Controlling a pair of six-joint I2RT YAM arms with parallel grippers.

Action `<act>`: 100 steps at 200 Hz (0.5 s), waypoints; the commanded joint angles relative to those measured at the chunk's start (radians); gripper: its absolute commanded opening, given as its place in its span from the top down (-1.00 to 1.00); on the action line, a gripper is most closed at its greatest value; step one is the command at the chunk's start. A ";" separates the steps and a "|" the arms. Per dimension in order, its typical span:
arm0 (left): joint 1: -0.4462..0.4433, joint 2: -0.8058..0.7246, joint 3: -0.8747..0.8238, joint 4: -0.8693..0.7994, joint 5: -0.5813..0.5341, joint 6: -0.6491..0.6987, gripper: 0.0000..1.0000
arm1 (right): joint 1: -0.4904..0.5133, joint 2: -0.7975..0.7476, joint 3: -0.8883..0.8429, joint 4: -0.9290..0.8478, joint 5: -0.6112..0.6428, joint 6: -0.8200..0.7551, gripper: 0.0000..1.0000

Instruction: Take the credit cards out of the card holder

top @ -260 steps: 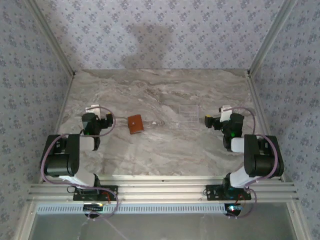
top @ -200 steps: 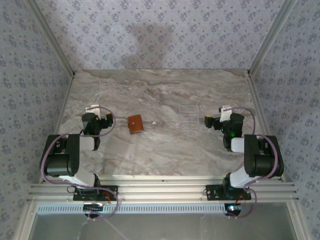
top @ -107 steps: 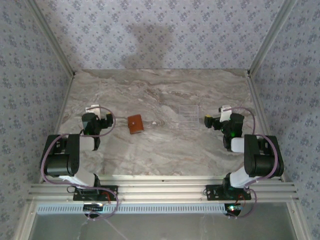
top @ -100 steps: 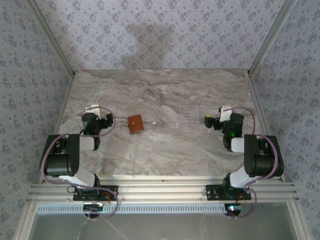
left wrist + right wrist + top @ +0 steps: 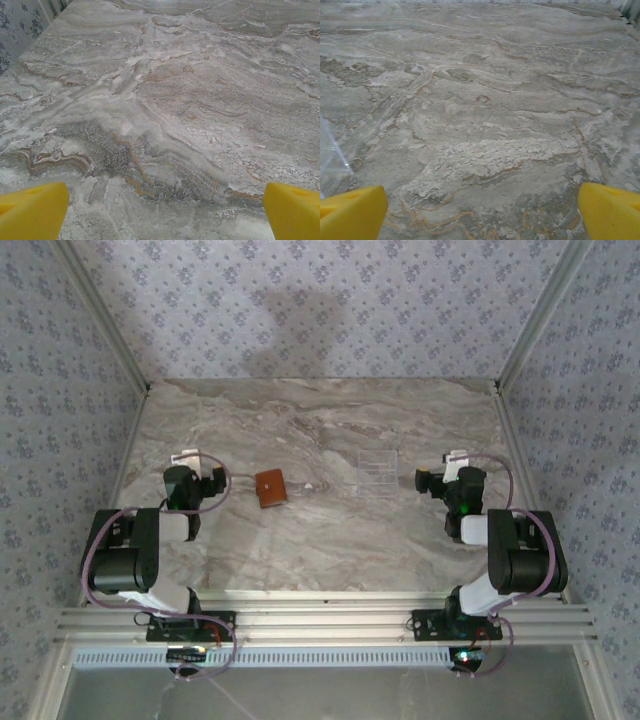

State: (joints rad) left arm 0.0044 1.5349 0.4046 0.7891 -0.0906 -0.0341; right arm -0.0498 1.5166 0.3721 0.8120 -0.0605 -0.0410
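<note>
The card holder (image 5: 270, 487) is too small to show its contents, and the clear tray (image 5: 329, 165) is cut off.

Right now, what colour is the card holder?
The card holder is tan-brown, clearest in the top external view.

No readable text, labels, brands, numbers or signs in any view. Card holder (image 5: 269, 487): plain tan-brown face, too small in the top view to make out any stamp or lettering
</note>
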 commanded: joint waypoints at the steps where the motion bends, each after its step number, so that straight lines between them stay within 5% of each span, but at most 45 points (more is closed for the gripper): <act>1: -0.012 -0.027 0.024 -0.020 -0.019 0.015 -1.00 | 0.030 -0.032 0.049 -0.078 0.094 0.003 -1.00; 46: -0.129 -0.191 0.118 -0.312 -0.205 0.057 -0.99 | 0.040 -0.157 0.196 -0.475 0.140 0.046 -1.00; 100: -0.247 -0.299 0.324 -0.775 -0.182 -0.142 -0.99 | 0.039 -0.218 0.417 -1.018 0.010 0.136 -0.91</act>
State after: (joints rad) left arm -0.2054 1.2774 0.6418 0.3016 -0.2764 -0.0620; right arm -0.0105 1.3338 0.7197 0.1238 0.0257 0.0414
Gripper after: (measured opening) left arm 0.995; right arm 0.979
